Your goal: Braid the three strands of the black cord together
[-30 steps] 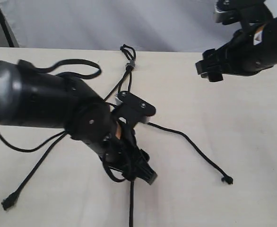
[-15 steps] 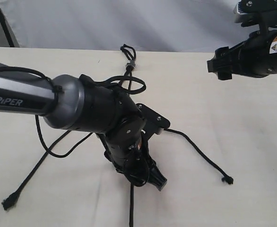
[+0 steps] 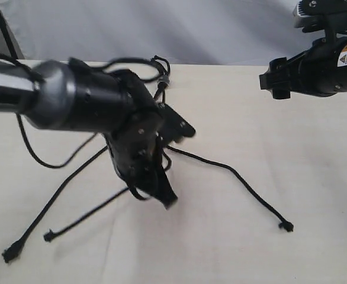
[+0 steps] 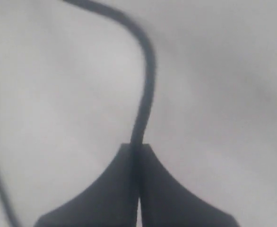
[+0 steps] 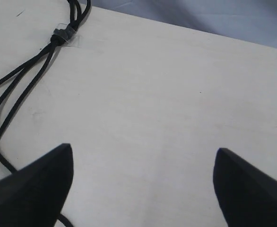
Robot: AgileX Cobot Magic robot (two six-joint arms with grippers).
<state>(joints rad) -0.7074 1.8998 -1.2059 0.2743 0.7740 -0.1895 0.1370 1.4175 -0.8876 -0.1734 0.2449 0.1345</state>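
The black cord is bound by a small grey band (image 3: 163,78) at the table's far side; the band (image 5: 63,33) also shows in the right wrist view. From it three strands fan towards the near side. The left strand (image 3: 37,222) ends at the near left. The middle strand (image 3: 84,218) runs close beside it, and my left gripper (image 3: 167,201) is shut on it. In the left wrist view this strand (image 4: 148,80) leaves the closed left gripper (image 4: 138,146). The right strand (image 3: 238,177) lies alone. My right gripper (image 3: 271,83) hovers open at the far right, its jaws (image 5: 143,150) holding nothing.
Glossy arm cables (image 3: 37,157) loop off the left arm over the table. The pale tabletop (image 3: 292,165) meets a grey backdrop (image 3: 221,29) at its far edge. The left arm hides the upper parts of the strands.
My left gripper has swung left and away from the near edge, dragging the middle strand so its knotted tip now lies at the near left. The right arm has drawn slightly back.
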